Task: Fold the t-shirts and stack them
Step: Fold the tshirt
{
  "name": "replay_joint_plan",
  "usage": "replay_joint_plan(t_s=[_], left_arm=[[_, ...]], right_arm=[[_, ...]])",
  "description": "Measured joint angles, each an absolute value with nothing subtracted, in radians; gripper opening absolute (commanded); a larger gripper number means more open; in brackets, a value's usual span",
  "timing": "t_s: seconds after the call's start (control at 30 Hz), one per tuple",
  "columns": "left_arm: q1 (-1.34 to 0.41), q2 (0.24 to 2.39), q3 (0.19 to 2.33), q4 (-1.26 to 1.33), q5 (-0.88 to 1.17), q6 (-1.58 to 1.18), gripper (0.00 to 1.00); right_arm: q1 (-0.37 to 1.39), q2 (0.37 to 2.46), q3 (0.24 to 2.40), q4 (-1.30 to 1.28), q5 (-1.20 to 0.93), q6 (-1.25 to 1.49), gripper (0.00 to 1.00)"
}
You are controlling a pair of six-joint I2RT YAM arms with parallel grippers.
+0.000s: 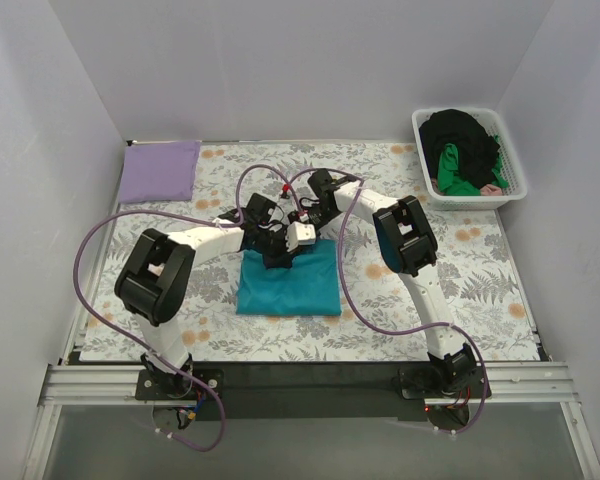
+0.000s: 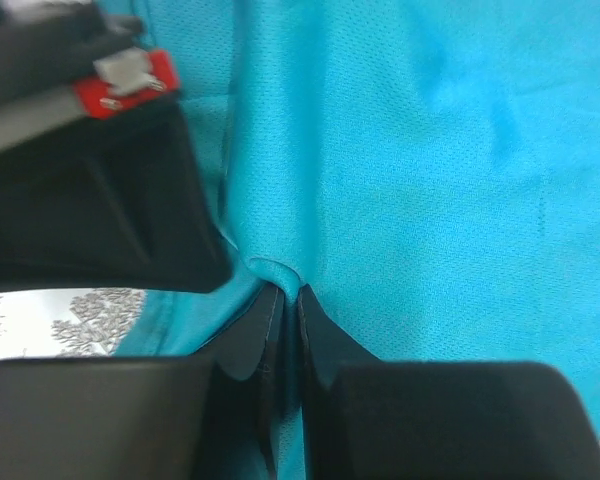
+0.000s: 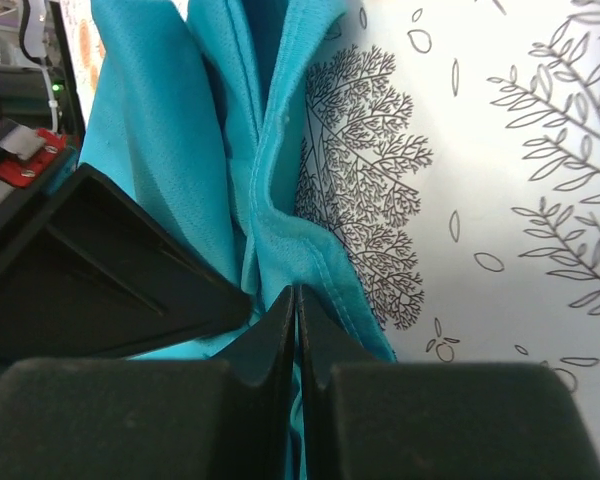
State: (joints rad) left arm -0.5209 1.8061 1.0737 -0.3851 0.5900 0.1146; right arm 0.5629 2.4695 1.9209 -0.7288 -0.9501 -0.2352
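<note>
5 t-shirts, it seems: we count 1 teal, 1 lavender, 1 black, 1 green and 1 pink.
Teal t-shirt [image 1: 288,285]: 1, folded into a rough rectangle on the table cloth [image 1: 480,290], in the middle of the table just ahead of the 2 arms.
Lavender t-shirt [image 1: 160,170]: 1, folded flat at the far left corner, well apart from the teal one.
Black t-shirt [image 1: 462,135]: 1, crumpled in the basket.
Green t-shirt [image 1: 458,175]: 1, crumpled in the same basket, partly under the black one.
Pink t-shirt: 1, it seems, in the same basket, with only a small part showing.
Basket [image 1: 456,110]: 1, white and slatted, at the far right corner.
Grippers: 2, meeting tip to tip at the far edge of the teal t-shirt.
Left gripper [image 2: 283,298]: its 2 fingers are nearly closed, tips down in the teal cloth, with a small pucker right at the tips; some cloth is most likely caught between them.
Right gripper [image 3: 296,298]: its 2 fingers are clamped on the hemmed edge of the teal t-shirt, which bunches into the tips where cloth meets the printed table cover.
Spacing: each wrist view shows the other gripper's black body just beside its own fingers.
</note>
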Motion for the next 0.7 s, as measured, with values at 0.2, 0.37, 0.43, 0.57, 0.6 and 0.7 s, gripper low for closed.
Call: replay_joint_plan(t_s=[0.2,0.37,0.43,0.57,0.6,0.7], left_arm=[[-0.521,1.748,1.078,-0.39,0.583,0.115,0.04],[-0.521,1.689,1.079,-0.389,0.567,0.118,0.38],[-0.521,1.686,1.079,-0.388,0.556,0.123,0.38],[-0.521,1.698,1.079,-0.389,0.534,0.123,0.39],[-0.521,1.699,1.077,-0.387,0.531,0.124,0.41],[-0.521,1.7,1.068,-0.368,0.519,0.123,0.43]], right_arm=[[0.563,2.469,1.906,-0.73,-0.973,-0.236,0.09],[0.563,2.469,1.901,-0.731,-0.98,-0.236,0.09],[0.563,2.469,1.901,-0.731,-0.98,-0.237,0.09],[0.563,2.469,1.901,-0.731,-0.979,-0.237,0.09],[0.563,2.469,1.901,-0.731,-0.979,-0.238,0.09],[0.563,2.468,1.901,-0.732,-0.979,-0.239,0.09]])
